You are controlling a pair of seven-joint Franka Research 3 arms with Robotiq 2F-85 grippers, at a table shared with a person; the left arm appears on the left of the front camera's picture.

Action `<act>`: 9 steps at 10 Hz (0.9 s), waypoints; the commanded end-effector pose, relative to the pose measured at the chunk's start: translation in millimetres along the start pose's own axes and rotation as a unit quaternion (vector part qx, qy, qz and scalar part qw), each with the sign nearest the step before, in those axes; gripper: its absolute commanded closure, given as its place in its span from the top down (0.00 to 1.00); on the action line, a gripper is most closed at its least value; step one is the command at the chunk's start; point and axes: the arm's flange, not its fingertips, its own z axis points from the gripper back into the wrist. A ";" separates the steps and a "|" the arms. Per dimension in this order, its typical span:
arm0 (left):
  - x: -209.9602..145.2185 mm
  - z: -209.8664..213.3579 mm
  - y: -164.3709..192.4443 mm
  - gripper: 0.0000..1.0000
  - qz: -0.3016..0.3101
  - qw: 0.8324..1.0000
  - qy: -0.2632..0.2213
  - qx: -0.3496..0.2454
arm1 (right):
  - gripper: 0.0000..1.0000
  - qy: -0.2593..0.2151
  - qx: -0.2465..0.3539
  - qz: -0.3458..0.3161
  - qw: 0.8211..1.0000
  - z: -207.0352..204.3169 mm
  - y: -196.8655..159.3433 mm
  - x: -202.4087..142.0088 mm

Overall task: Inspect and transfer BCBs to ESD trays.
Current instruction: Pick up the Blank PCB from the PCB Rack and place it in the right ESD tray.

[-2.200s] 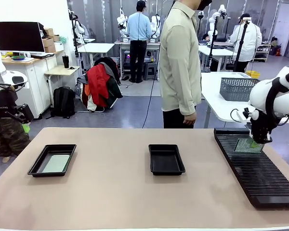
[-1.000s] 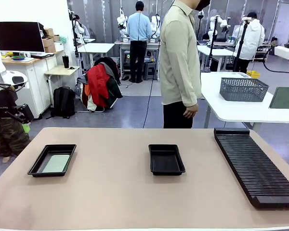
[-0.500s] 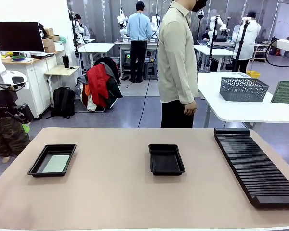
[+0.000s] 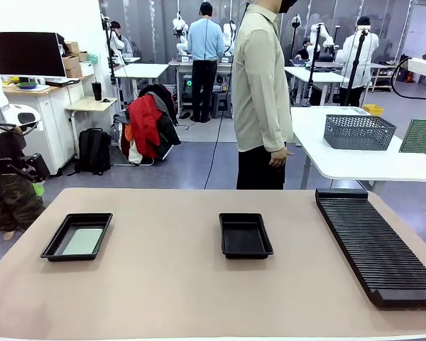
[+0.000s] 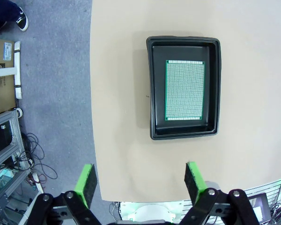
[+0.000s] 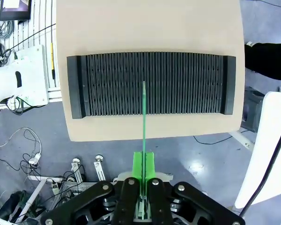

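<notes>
my right claw (image 6: 143, 161) is clamped on one end of a bcb (image 6: 144, 117), high above the rack (image 6: 107, 84). the board is edge-on, its long axis straight out from my fingers, crosswise to the rack. my left claw (image 5: 140, 180) gapes wide, empty, over a tray (image 5: 152, 93) holding a second bcb (image 5: 184, 90). two seconds ago the held board was down at the rack's slots.
</notes>
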 end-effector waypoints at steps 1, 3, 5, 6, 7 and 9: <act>0.8 -2.5 -0.3 1.00 0.001 1.000 -0.005 -0.001 | 0.00 0.003 0.000 0.001 1.000 -1.8 2.7 0.9; 0.8 -2.5 -0.3 1.00 0.001 1.000 -0.005 -0.001 | 0.03 0.000 0.000 0.000 1.000 0.0 0.0 0.0; 0.8 -2.5 -0.3 1.00 0.001 1.000 -0.005 -0.001 | 0.03 -0.056 0.018 -0.083 0.995 0.1 -1.6 14.7; 0.8 -2.5 -0.3 1.00 0.001 1.000 -0.005 -0.001 | 0.03 -0.070 0.029 -0.131 0.989 -2.2 1.7 24.9; 0.8 -2.5 -0.3 1.00 0.001 1.000 -0.005 -0.001 | 0.03 -0.082 0.043 -0.178 0.980 -6.7 4.7 37.3; 0.8 -2.5 -0.3 1.00 0.001 1.000 -0.005 -0.001 | 0.03 -0.124 0.074 -0.263 0.954 -19.6 11.0 61.9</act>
